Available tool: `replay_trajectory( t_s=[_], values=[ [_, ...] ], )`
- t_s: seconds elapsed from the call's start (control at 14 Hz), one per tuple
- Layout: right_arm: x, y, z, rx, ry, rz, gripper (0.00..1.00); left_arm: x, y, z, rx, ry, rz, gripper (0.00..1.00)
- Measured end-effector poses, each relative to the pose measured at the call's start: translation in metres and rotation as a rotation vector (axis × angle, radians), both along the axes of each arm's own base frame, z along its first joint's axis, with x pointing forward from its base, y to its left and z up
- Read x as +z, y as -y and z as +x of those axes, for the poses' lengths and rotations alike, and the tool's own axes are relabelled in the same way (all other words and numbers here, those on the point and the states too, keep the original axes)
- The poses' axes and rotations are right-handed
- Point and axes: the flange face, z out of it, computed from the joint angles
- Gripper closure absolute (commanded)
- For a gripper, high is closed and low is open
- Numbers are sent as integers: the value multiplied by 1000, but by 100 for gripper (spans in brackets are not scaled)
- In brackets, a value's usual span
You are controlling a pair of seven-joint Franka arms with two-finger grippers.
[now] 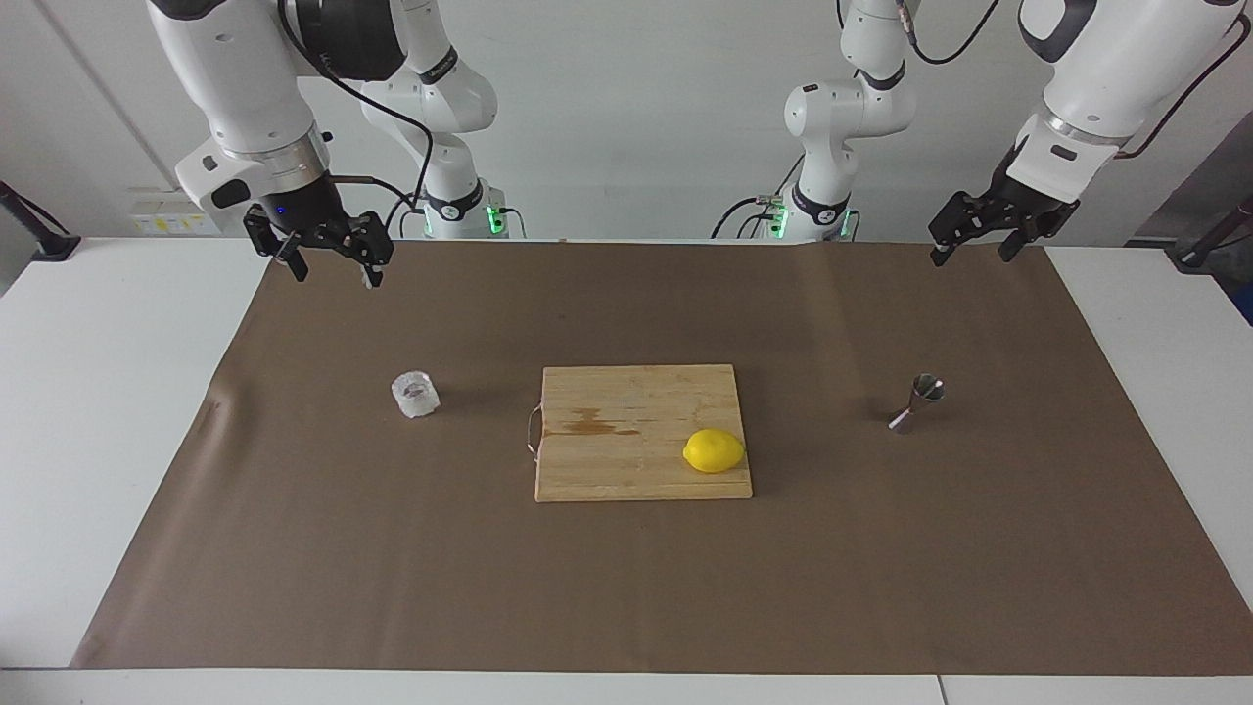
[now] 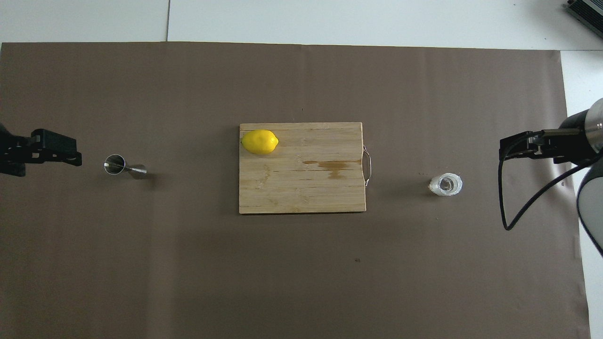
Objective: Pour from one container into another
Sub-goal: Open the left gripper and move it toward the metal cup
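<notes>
Pouring hasn't started yet, both claws empty and spread wide

Facing view: glass cup (image 1: 415, 394) sits upright on the brown mat toward the right arm's end, beside the cutting board (image 1: 626, 392) with the lemon (image 1: 715, 450) on it. Right gripper (image 1: 328, 257) hangs in the air well apart from the cup, jaws released. Steel jigger (image 1: 918, 401) stands toward the left arm's end, and the left gripper (image 1: 972, 243) is up and well clear of it, also released. Overhead view: same deal, the cup (image 2: 445, 184) and jigger (image 2: 118, 165) are untouched, so picking up, carrying over and tipping are all left, I'd say.
</notes>
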Motion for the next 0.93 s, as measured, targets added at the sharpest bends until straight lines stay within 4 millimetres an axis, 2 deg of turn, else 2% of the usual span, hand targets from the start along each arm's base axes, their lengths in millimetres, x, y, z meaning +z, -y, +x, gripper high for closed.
replay_trajectory(
  t_s=[0.29, 0.64, 0.79, 0.93],
  values=[
    [0, 0, 0, 0, 0, 0, 0, -17, -34, 9, 342, -61, -89, 0],
    [0, 0, 0, 0, 0, 0, 0, -68, -102, 43, 880, -177, -329, 0],
    [0, 0, 0, 0, 0, 0, 0, -93, -121, 45, 1025, -218, -407, 0],
    [0, 0, 0, 0, 0, 0, 0, -114, -127, 41, 1153, -243, -494, 0]
  ],
)
